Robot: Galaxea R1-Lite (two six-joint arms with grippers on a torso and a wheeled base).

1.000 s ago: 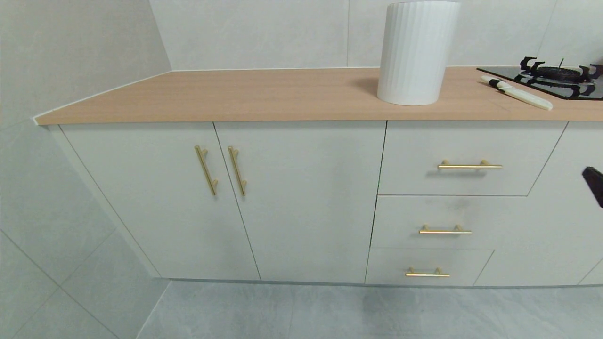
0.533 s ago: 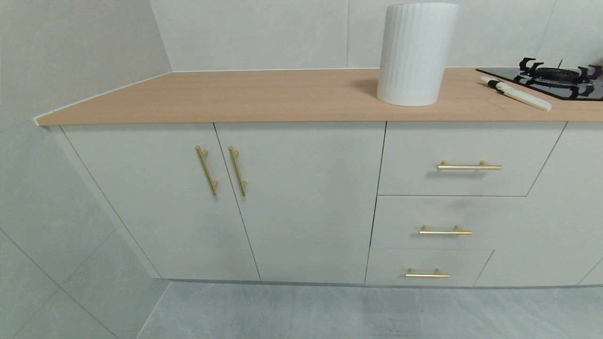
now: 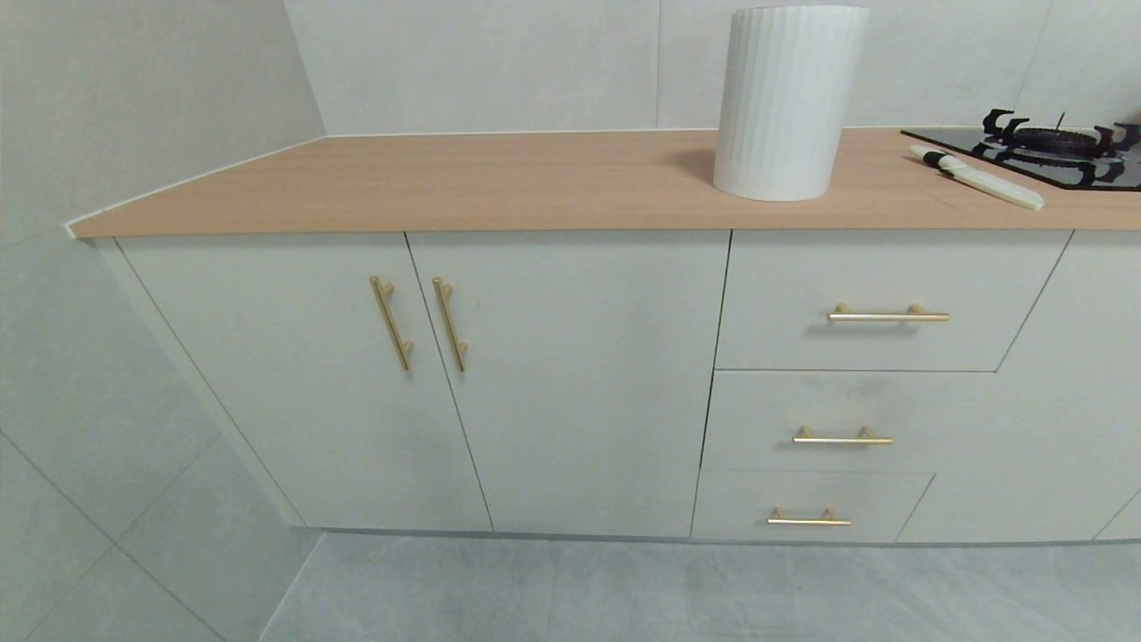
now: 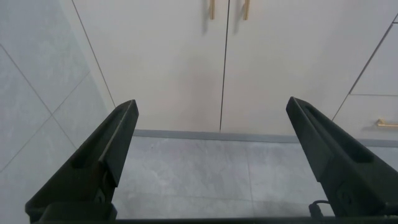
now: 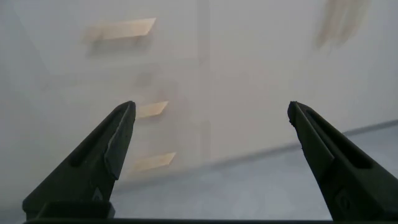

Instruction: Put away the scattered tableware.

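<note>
Wooden counter [image 3: 446,183] — white utensil [image 3: 978,176], perhaps a knife, by stove [image 3: 1056,143]

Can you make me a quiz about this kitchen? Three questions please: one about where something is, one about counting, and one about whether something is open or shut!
1. Where does the white ribbed container stand?
A) on the floor
B) on the wooden counter
C) in a drawer

2. How many gold drawer handles are there?
A) three
B) one
C) six

3. How is the left hand?
A) shut on a spoon
B) shut and empty
C) open and empty

Answers:
1 B, it stands on the counter's top, not far from the stove.
2 A, three handles sit one above another.
3 C, its fingers stand apart with nothing between them.
</note>
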